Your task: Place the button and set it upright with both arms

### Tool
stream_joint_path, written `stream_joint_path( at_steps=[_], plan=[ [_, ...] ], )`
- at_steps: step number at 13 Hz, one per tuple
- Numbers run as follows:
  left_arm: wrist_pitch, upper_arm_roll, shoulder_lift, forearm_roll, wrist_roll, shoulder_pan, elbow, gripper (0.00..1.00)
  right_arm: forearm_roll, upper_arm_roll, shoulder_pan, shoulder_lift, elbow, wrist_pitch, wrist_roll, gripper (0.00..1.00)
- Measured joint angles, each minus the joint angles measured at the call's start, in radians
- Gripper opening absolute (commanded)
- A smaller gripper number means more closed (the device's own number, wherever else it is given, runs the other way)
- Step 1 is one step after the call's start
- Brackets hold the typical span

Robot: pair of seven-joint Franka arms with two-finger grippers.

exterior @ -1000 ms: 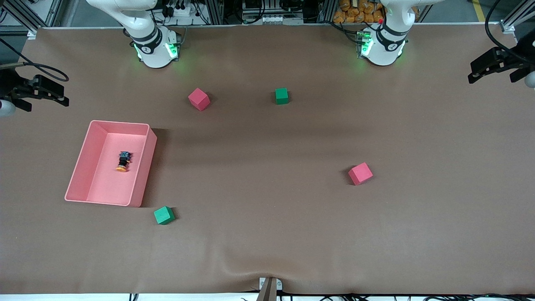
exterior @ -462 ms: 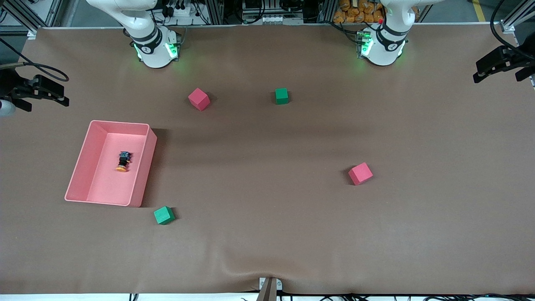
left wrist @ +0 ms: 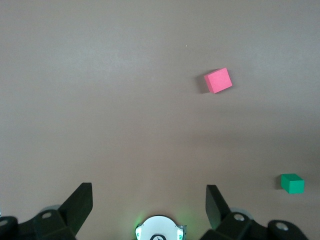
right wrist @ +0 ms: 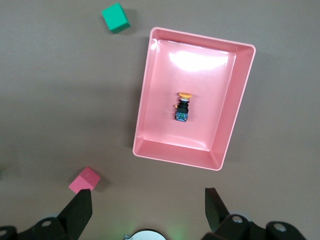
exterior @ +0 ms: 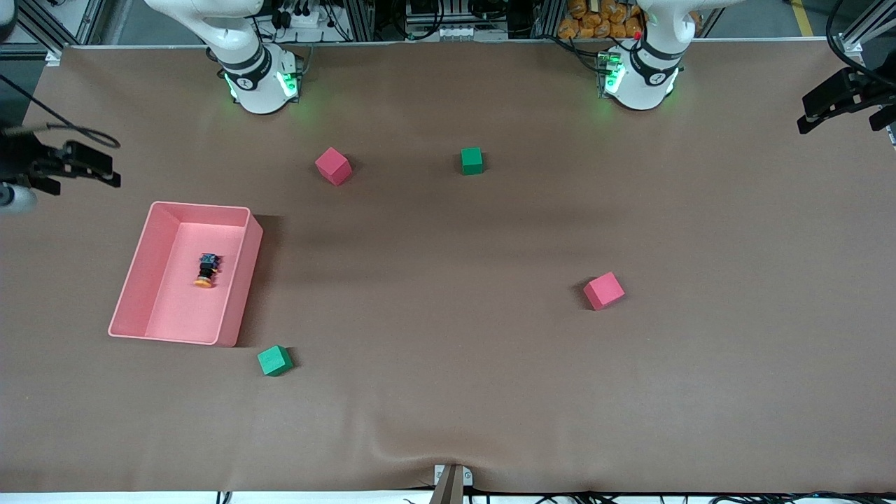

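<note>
The button (exterior: 206, 270) lies on its side in the pink tray (exterior: 199, 206), orange cap toward the front camera. It also shows in the right wrist view (right wrist: 183, 106) inside the tray (right wrist: 200, 39). My right gripper (exterior: 108, 171) is open and empty, high above the table at the right arm's end, beside the tray; its own view (right wrist: 147, 210) looks down on the tray. My left gripper (exterior: 805, 117) is open and empty, up at the left arm's end of the table; in its own view (left wrist: 149, 205) the jaws stand wide over the mat.
Two pink cubes (exterior: 333, 166) (exterior: 603, 290) and two green cubes (exterior: 472, 160) (exterior: 274, 360) sit on the brown mat. The green one nearest the front camera is next to the tray's corner. The arm bases (exterior: 260, 80) (exterior: 640, 73) glow green.
My left gripper has drawn a little farther toward its end of the table. My right gripper has shifted slightly. The button and cubes have not moved.
</note>
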Motion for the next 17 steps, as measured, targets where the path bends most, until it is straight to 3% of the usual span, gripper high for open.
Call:
stream_joint_path(
  at_steps=[6,9,17],
  plan=[
    [0.009,-0.001,-0.001,-0.001,0.000,0.000,0.000,1.00,-0.001,-0.004,-0.044,0.105,-0.009,0.075,-0.002,1.00],
    [0.033,-0.006,-0.001,-0.001,0.000,-0.001,0.000,1.00,-0.002,-0.006,-0.072,0.142,-0.072,0.175,-0.002,1.00],
    [0.081,-0.015,0.018,-0.001,0.001,-0.006,-0.002,1.00,0.002,-0.002,-0.101,0.159,-0.416,0.568,0.030,1.00]
  ],
)
